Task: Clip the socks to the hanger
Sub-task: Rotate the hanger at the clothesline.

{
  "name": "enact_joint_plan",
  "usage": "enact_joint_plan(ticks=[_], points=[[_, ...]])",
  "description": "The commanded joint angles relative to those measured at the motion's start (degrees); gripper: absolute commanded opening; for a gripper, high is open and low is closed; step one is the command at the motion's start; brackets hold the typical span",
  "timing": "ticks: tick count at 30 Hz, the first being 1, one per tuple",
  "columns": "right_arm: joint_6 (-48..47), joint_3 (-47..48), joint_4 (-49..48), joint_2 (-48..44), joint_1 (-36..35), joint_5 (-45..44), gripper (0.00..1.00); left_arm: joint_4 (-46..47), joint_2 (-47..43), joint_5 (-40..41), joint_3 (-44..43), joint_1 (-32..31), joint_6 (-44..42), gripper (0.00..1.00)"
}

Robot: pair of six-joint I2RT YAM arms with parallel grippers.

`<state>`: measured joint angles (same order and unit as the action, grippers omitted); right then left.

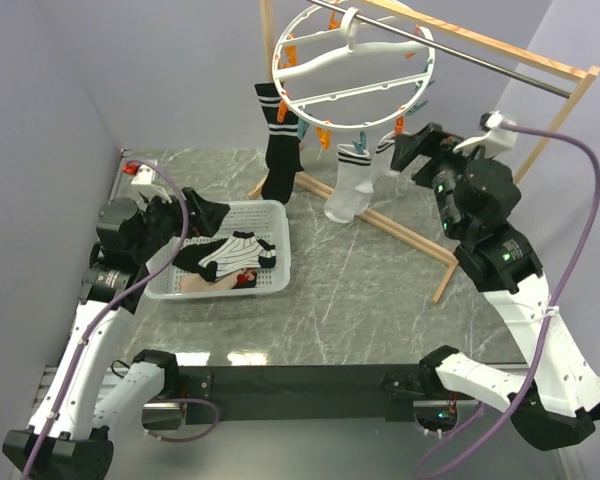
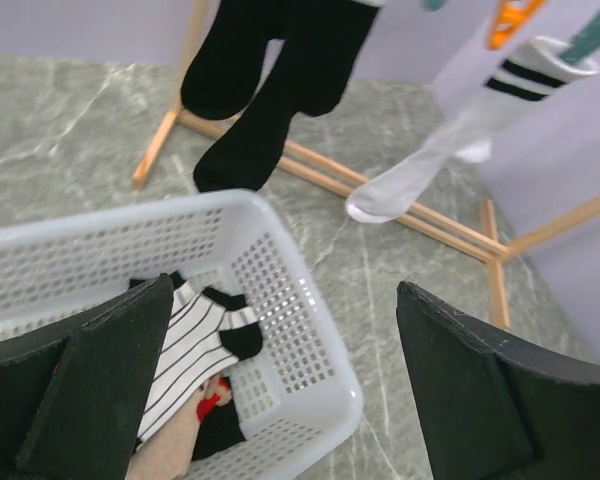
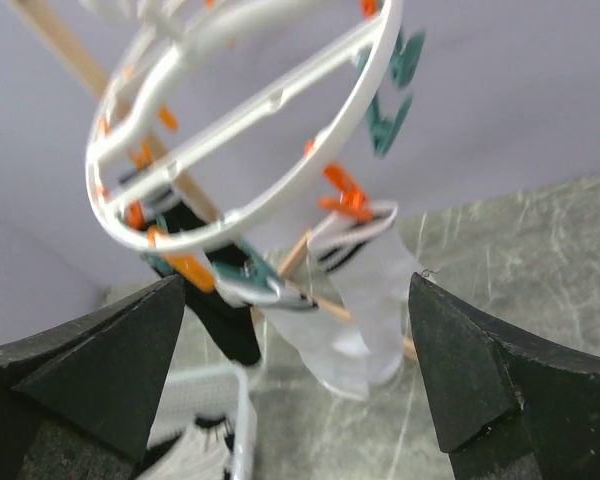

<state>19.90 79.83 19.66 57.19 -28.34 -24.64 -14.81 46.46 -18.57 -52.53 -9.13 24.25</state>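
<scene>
Striped white fabric sock (image 1: pixel 238 252) in perforated plastic basket (image 1: pixel 242 211), ctr-left of frame, long axis across, just right of wide-spread, empty left tool (image 2: pixel 283 295).

1. Table (image 1: pixel 360 290): I saw a grey-green marbled top with pale veins, and lilac panels closing its left and far sides.
2. White perforated basket (image 1: pixel 283 262): it sat flat on the top, left of centre.
3. Wooden frame (image 1: pixel 405 234): its base rail lay diagonally across the far right of the top. One foot was near the basket's far corner but apart from it.
4. White camera mount on my left arm: it was above the far left of the top.
5. Black rail (image 1: pixel 300 380): it ran along the near edge.
</scene>
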Motion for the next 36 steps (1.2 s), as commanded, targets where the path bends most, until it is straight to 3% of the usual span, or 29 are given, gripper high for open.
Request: enact_joint_plan(ticks=[1, 4, 11, 18, 27, 29, 36], points=[[2.0, 6.7, -0.2, 2.6, 0.5, -8.7, 0.98, 4.6, 2.1, -4.4, -4.7, -1.6, -1.5, 0.99], [3.6, 11.5, 1.4, 6.9, 0.7, -11.5, 0.94, 4.8, 5.0, -4.5, -8.1, -3.5, -2.4, 0.99], [1.6, 11.5, -9.3, 13.1, 1.7, -14.4, 0.86, 7.0, 9.8, 1.2, -16.1, -9.9, -1.8, 0.99], [2.2, 13.2, -9.9, 18.6, 2.8, -11.4, 0.82, 7.5, 14.2, 5.3, -21.8, -14.3, -0.6, 0.99], [1.9, 13.2, -11.9, 21.6, 3.1, -6.6, 0.67, 12.3, 21.7, 12.4, -26.7, -16.7, 7.4, 0.98], [3.2, 12.9, -11.4, 21.6, 2.9, -5.3, 0.60, 13.0, 25.0, 14.5, -29.5, -17.2, 9.8, 0.97], [6.9, 8.0, -13.0, 19.7, 2.9, -1.2, 0.50, 8.2, 37.1, 20.3, -43.9, -20.6, 12.7, 0.96]])
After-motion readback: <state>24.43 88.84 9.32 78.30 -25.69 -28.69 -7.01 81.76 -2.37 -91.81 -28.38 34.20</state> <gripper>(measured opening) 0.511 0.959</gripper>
